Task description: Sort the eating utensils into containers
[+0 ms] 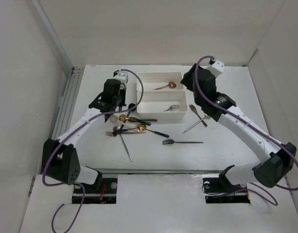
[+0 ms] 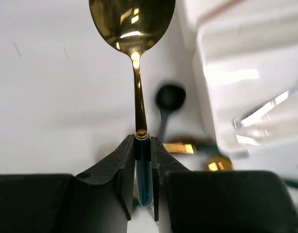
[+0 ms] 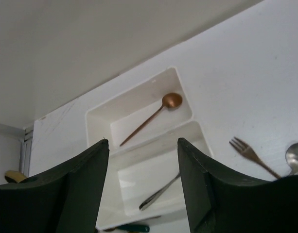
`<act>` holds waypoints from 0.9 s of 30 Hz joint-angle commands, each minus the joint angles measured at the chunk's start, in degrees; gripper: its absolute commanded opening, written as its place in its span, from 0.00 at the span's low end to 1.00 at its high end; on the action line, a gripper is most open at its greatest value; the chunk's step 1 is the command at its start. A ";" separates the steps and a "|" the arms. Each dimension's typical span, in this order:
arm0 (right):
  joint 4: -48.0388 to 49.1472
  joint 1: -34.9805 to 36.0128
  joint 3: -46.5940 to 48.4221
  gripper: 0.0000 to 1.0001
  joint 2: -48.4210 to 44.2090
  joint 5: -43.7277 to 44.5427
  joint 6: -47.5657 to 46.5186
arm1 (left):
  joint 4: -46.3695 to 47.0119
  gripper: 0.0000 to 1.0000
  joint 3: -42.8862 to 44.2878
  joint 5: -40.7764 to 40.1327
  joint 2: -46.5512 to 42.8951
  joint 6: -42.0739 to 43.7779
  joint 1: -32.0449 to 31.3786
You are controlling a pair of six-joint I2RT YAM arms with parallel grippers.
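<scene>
My left gripper (image 1: 118,103) (image 2: 143,138) is shut on the teal handle of a gold-bowled spoon (image 2: 132,24), held above the table left of the trays. My right gripper (image 1: 187,81) (image 3: 143,145) is open and empty, raised over the right end of the two white trays. The far tray (image 1: 151,76) (image 3: 97,116) holds a copper spoon (image 1: 166,86) (image 3: 153,116). The near tray (image 1: 153,110) (image 3: 197,133) holds a silver fork (image 1: 173,107) (image 3: 161,191). Several utensils lie in a pile (image 1: 131,127) in front of the trays.
A black fork (image 1: 183,142) and a silver utensil (image 1: 127,148) lie nearer the front edge. A copper fork (image 3: 248,153) and a silver spoon (image 3: 295,156) lie right of the trays. A black spoon (image 2: 169,97) lies by the near tray's left end.
</scene>
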 commanded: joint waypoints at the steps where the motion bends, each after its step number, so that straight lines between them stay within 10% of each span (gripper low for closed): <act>1: 8.81 -7.79 -0.59 0.63 0.94 -11.45 -6.91 | 27.87 0.00 6.79 -1.40 6.40 24.54 0.14; 12: 13.47 -17.56 4.42 0.63 10.43 -24.31 -14.48 | 41.80 0.00 33.16 15.19 35.35 52.26 -4.07; 20: 13.47 -22.92 3.28 0.62 11.05 -27.03 -13.95 | 41.80 0.01 35.20 22.78 41.33 51.23 -5.93; 27: 13.47 -23.45 3.27 0.69 10.35 -28.18 -13.95 | 40.32 0.57 33.60 19.19 41.95 44.38 -6.45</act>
